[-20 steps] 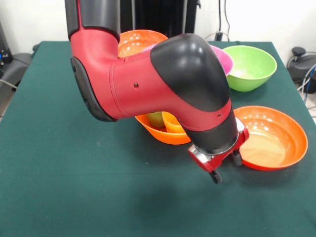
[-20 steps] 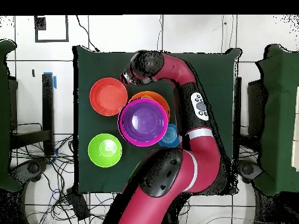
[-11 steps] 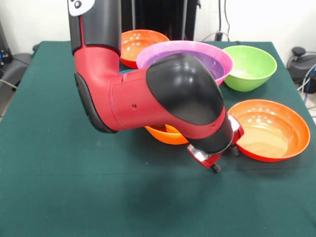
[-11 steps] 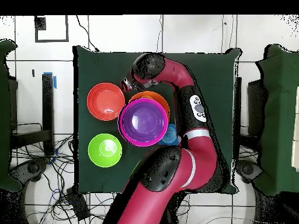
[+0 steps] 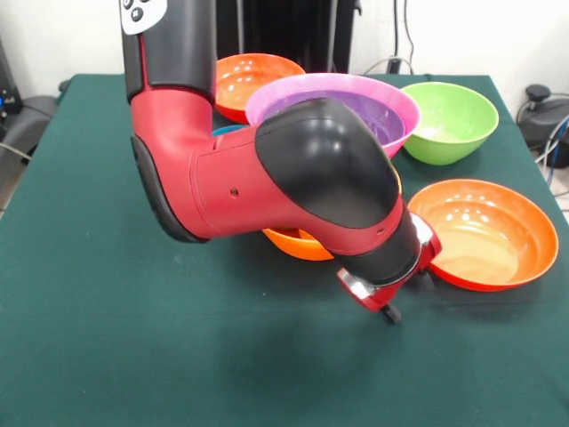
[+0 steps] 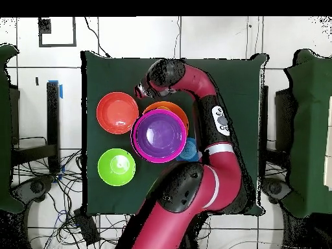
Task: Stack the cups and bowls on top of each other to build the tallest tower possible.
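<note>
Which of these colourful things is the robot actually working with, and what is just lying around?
Part of the job:
pink bowl
purple bowl
lime green bowl
red-orange bowl
second red-orange bowl
light orange bowl
blue bowl
gripper

Just lying about:
cables

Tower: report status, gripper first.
Gripper low beside red-orange bowl, holding nothing seen; open or shut unclear. Tower: pink bowl with purple inside, over light orange base. Lime bowl loose. Arm screens the tower's lower part.

Green-clothed table (image 5: 107, 356), cables (image 6: 39, 188) on floor.
</note>
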Controlling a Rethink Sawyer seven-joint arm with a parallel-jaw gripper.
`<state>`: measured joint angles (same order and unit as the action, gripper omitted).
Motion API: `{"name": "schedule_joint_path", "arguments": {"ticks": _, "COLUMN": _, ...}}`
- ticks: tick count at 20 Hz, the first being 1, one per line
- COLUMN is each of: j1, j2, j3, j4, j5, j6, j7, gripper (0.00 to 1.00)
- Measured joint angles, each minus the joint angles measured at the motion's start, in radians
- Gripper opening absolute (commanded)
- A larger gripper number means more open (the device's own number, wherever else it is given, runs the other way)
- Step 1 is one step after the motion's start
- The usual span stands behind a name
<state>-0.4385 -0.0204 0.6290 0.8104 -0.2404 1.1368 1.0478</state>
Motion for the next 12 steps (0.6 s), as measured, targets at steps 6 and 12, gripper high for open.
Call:
{"name": "schedule_joint_path", "arguments": {"ticks": 6, "j1": -0.026, "j2": -0.039, "j3": 0.013, "j4": 0.045, "j5": -0.004, "j6": -0.170, "j7": 0.000, "gripper": 1.00}}
{"name": "schedule_joint_path", "arguments": {"ticks": 12, "j1": -0.031, "j2": -0.120, "j3": 0.008, "j4": 0.056, "j5": -0.038, "j6": -0.262, "j7": 0.000, "gripper": 1.00}}
